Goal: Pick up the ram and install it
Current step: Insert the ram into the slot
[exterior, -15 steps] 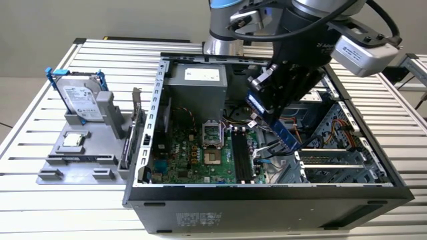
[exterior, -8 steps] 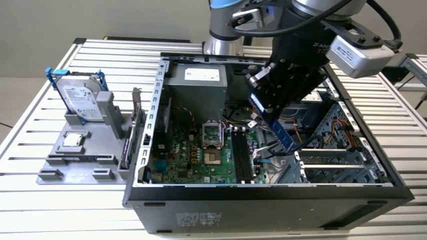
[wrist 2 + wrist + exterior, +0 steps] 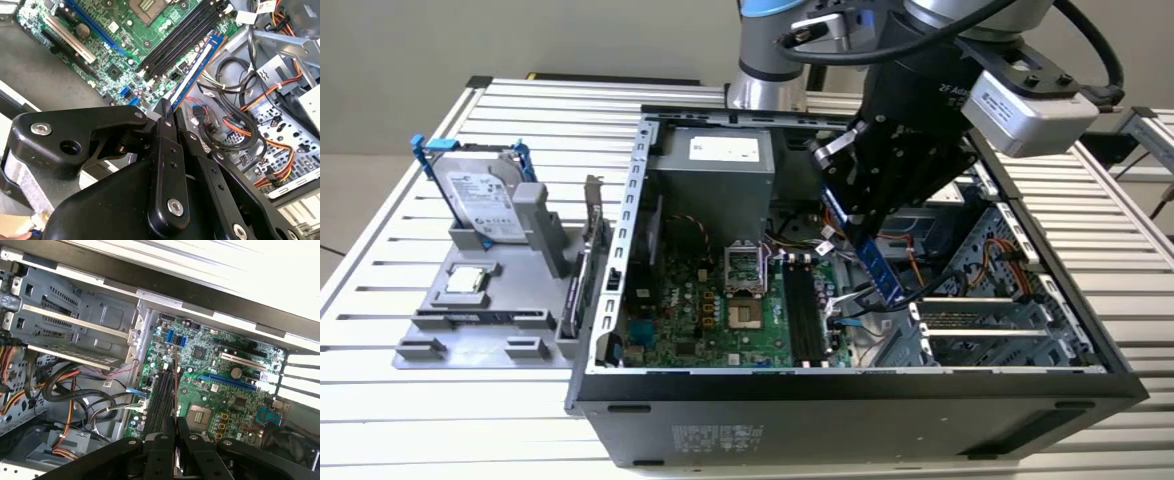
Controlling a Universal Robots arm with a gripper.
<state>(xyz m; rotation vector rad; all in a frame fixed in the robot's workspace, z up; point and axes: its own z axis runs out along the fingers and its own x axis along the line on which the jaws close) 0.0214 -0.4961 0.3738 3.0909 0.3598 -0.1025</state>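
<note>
Arm (image 3: 767, 95): descends from the top of the exterior view | Pincer (image 3: 857, 215): black, two-fingered, angled downward and toward the exterior view's left | Fingers (image 3: 166, 130): drawn close together in both wrist views, clamped near the middle of the ram (image 3: 886, 278), which sticks out on both sides of them

Bright, even light from overhead; no hard shadows in exterior view. Ribbed silver aluminium table slats (image 3: 400, 400) glare pale there; same slats (image 3: 210, 260) blown to pure white in first wrist view. Green printed-circuit motherboard (image 3: 707, 300) well lit in all 3 views. Matte black gripper (image 3: 167, 107) has soft sheen on links; slim blue ram stick (image 3: 197, 67) it clamps glints white along its edge. Black steel case front (image 3: 854, 420) dark, w/ little detail.
</note>
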